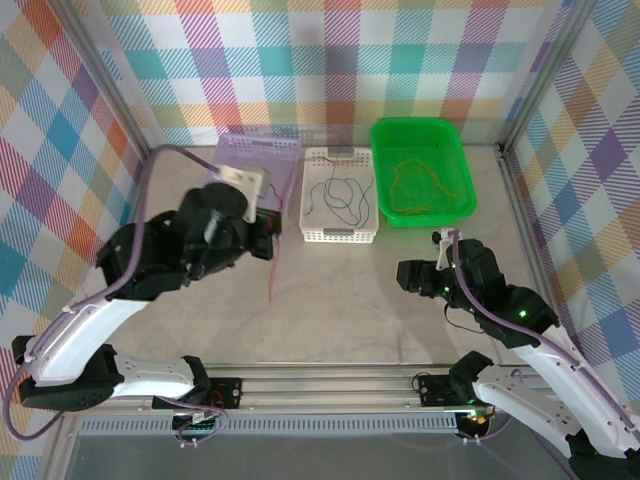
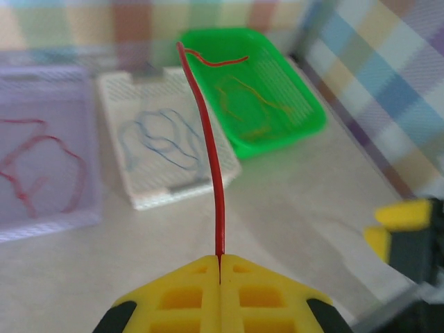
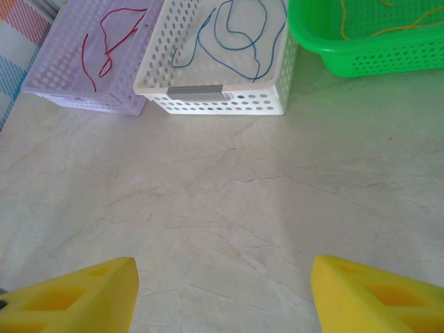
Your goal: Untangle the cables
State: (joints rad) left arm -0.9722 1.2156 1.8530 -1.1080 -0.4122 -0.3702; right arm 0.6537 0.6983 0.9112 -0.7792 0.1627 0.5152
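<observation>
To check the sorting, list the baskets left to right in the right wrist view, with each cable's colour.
Purple basket with red cable, white basket with blue cable, green basket with yellow-orange cable.

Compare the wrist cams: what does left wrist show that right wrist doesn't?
Left wrist: the left end effector shut on an upright red cable rising from its tips.
Right wrist: the right end effector open over bare table.
Both: purple basket with a loose red cable, white basket with a blue cable, green basket with an orange cable.
</observation>
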